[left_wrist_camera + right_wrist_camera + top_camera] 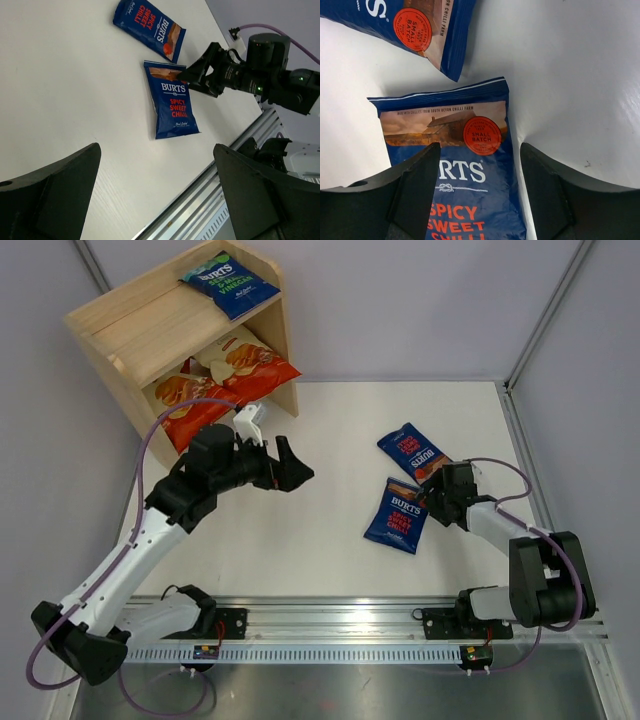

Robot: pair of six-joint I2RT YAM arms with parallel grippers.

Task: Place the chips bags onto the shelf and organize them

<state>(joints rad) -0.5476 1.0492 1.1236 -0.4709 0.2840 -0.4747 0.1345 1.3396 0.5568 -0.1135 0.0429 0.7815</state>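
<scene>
with our right claw (479,162) half-wide and empty, we are straddling the spicy sweet chilli bag (470,200), needing a firm pinch.

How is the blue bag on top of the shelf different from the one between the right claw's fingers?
The shelf bag has green writing; the table bag has red, Spicy Sweet Chilli. The shelf bag lies on top of the shelf; the table bag lies flat on the table, the right gripper straddling its top. Both are dark blue Burts bags.
</scene>
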